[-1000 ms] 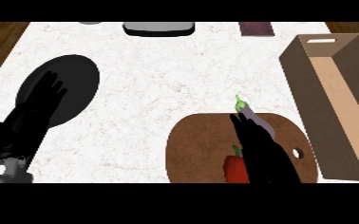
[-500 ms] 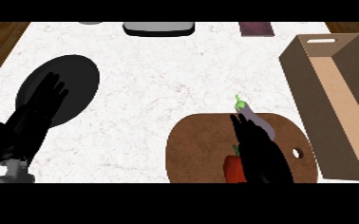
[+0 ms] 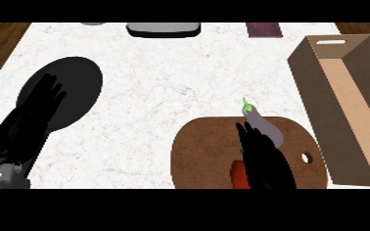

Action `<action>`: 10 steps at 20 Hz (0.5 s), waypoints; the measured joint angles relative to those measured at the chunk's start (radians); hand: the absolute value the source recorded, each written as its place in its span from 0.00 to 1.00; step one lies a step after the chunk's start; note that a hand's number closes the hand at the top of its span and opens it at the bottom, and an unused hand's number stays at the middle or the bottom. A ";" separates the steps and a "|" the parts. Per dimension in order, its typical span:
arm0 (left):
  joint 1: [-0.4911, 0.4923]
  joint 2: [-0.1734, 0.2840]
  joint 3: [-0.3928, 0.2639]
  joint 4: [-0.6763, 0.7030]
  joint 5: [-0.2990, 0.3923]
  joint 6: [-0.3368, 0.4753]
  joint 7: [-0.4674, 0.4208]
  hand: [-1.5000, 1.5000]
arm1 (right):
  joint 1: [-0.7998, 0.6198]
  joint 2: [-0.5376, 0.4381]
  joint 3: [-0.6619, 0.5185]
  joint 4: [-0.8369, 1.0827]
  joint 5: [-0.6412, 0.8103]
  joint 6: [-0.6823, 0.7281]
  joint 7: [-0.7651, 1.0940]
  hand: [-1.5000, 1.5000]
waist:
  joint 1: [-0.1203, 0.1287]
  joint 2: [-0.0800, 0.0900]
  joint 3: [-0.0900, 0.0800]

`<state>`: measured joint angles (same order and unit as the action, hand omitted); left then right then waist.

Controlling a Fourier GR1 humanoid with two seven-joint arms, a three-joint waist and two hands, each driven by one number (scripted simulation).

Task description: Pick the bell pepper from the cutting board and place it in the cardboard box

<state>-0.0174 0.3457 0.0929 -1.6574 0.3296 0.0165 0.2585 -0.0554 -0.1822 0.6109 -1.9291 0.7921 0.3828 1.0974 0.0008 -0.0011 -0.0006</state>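
I see my right hand (image 3: 264, 159) lying over the round brown cutting board (image 3: 206, 147) at the lower right of the white marbled worktop (image 3: 180, 73). Its dark fingers (image 3: 249, 136) point away from me and look fairly straight, but they cover much of what lies beneath, so I cannot tell whether they have closed on anything. The bell pepper (image 3: 238, 174) shows only as a red sliver at the left side of that hand, on the board near its close edge. A purple eggplant (image 3: 262, 125) with a green stem lies just beyond the fingertips, its stem end sticking out past the board's far rim. The cardboard box (image 3: 329, 73) stands open along the right side, just beside the board.

My left hand (image 3: 33, 112) rests at the left, fingers straight and holding nothing, over the near part of a black oval plate (image 3: 76, 78). At the far edge I make out a grey tray-like object (image 3: 164, 29) and a small dark maroon block (image 3: 263, 29).
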 measured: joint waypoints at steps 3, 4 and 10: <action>0.018 -0.012 -0.010 -0.025 -0.013 0.003 0.004 0.50 | 0.013 0.017 -0.011 0.003 0.012 0.014 -0.004 0.00 | 0.001 0.000 0.000; 0.013 -0.007 0.002 -0.012 -0.006 -0.008 -0.002 0.50 | 0.020 0.020 -0.010 0.013 0.018 0.017 -0.010 0.00 | 0.000 0.000 0.000; -0.009 -0.023 0.010 0.014 -0.022 -0.012 -0.006 0.50 | 0.047 0.048 -0.029 0.043 0.063 0.032 -0.045 0.00 | -0.002 0.000 0.000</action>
<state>-0.0267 0.3223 0.1029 -1.6434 0.3080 0.0049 0.2526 -0.0086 -0.1344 0.5816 -1.8864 0.8550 0.4151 1.0526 -0.0007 -0.0008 -0.0007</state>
